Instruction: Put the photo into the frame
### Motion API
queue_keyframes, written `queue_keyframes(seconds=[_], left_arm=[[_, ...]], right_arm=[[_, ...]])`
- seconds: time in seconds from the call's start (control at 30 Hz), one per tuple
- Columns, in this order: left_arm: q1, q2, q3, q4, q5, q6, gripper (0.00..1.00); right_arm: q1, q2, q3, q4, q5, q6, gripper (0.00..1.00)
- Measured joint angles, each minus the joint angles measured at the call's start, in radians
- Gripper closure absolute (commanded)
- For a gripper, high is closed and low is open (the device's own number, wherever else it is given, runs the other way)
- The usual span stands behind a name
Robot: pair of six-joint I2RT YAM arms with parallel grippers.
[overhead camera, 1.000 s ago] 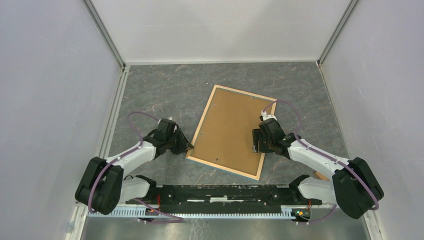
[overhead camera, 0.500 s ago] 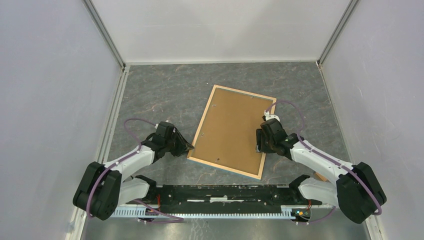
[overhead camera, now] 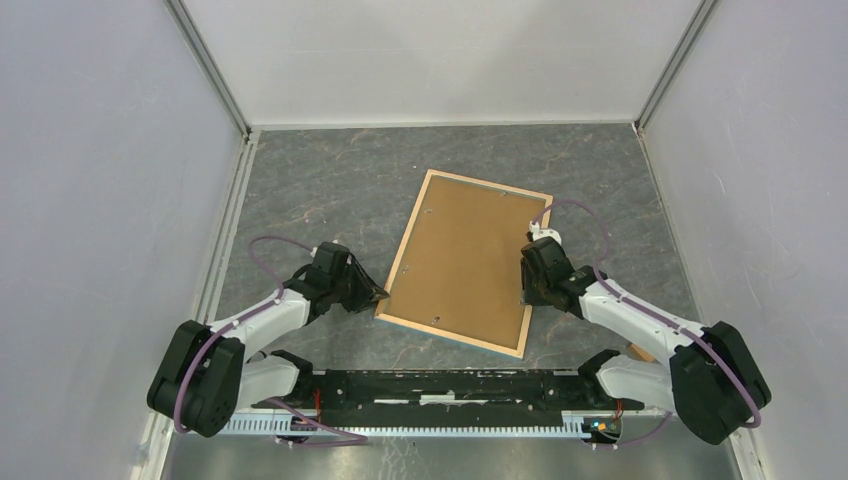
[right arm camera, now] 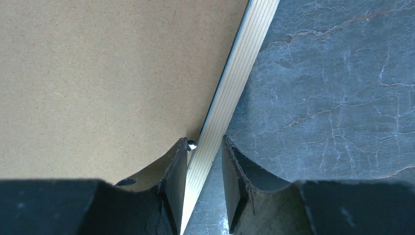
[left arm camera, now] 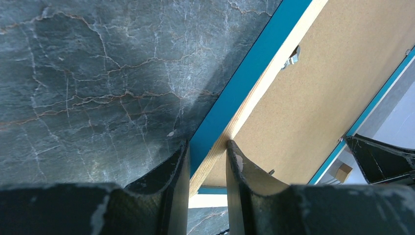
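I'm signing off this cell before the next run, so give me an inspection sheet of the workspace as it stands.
Surface: dark grey marbled table.
Job's things: frame lies back up and skewed, with the brown backing board in it; photo not seen in any view.
Clutter: small tan block beside the right arm's base.
Grippers: left gripper shut on the frame's left rim; right gripper astride the right rim, contact unclear.
Cables: purple cables loop above each arm; the right one passes over the frame's far corner.
Surroundings: pale walls on three sides.
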Motion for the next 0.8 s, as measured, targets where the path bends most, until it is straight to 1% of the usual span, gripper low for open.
queue_keyframes(seconds=[0.07, 0.2, 0.37, 0.5, 0.63, 0.7, 0.8], left_arm=[[0.0, 0.0, 0.0, 0.0, 0.0, 0.0, 0.98], [0.0, 0.0, 0.0, 0.0, 0.0, 0.0, 0.98], [0.0, -0.001, 0.0, 0.0, 0.0, 0.0, 0.98], [0.0, -0.002, 0.0, -0.002, -0.002, 0.0, 0.98], [0.0, -0.008, 0.0, -0.006, -0.009, 0.0, 0.98], [0.0, -0.01, 0.0, -0.008, -0.013, -0.001, 0.98], [0.0, -0.016, -0.002, -0.012, -0.019, -0.002, 0.98]], right_arm=[[0.0, 0.007, 0.0, 0.003, 0.001, 0.0, 0.64], [0.0, 0.008, 0.0, 0.003, 0.001, 0.003, 0.71], [-0.004, -0.014, -0.033, 0.031, 0.009, 0.022, 0.75], [-0.005, -0.027, -0.063, 0.071, 0.013, 0.038, 0.81], [-0.008, -0.007, -0.069, 0.119, 0.025, 0.045, 0.91], [-0.008, 0.013, -0.061, 0.131, 0.035, 0.046, 0.91], [-0.007, 0.067, -0.034, 0.138, 0.051, 0.038, 0.88]])
